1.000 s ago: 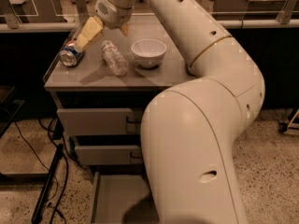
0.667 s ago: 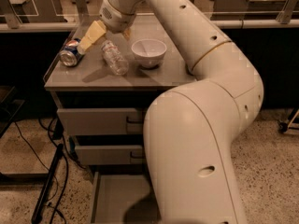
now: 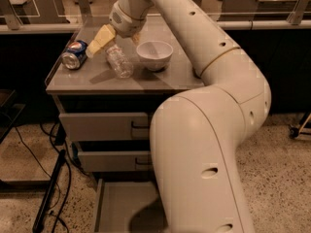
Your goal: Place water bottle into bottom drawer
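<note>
End effector (image 3: 112, 43) hangs over the back left of the worktop (image 3: 160, 79) in the camera view, its pale fingers (image 3: 99, 39) spread apart and gripping nothing, just above the far end of the water bottle (image 3: 120, 62). That bottle lies on its side between the blue can (image 3: 74, 55) and the white bowl (image 3: 154, 55), long axis running from under the fingers toward the front edge (angled slightly rightward), so the grasp looks like a short drop. The bottom drawer (image 3: 121, 203) stands pulled out, well below.

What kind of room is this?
Probably an office or lab: grey drawer cabinet, speckled floor, glass partitions behind. The gripper is at the water bottle on the cabinet top.
</note>
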Available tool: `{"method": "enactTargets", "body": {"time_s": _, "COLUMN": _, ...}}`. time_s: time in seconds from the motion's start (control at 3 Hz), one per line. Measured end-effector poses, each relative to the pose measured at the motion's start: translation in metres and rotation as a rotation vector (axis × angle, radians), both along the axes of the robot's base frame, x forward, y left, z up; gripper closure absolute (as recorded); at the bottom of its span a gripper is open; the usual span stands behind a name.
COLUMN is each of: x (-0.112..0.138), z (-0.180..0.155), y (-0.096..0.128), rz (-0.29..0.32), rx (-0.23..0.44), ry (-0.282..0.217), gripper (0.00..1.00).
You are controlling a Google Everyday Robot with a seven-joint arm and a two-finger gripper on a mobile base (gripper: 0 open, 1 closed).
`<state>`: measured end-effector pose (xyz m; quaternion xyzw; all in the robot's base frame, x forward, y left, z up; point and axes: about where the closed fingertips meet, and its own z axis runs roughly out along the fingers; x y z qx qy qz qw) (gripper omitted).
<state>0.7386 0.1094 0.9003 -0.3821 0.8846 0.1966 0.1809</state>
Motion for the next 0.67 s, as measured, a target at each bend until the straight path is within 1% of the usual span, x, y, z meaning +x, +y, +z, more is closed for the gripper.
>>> {"method": "enactTargets", "body": {"time_s": 0.33, "x": 0.001, "z": -0.006, "y": 0.004, "rz": 0.005, "rx": 0.005, "ry": 0.012, "gripper": 0.0}}
{"method": "enactTargets", "body": {"time_s": 0.67, "x": 0.008, "z": -0.022, "y": 0.014, "rz": 0.01, "rx": 0.032, "ry": 0.058, "gripper": 0.0}}
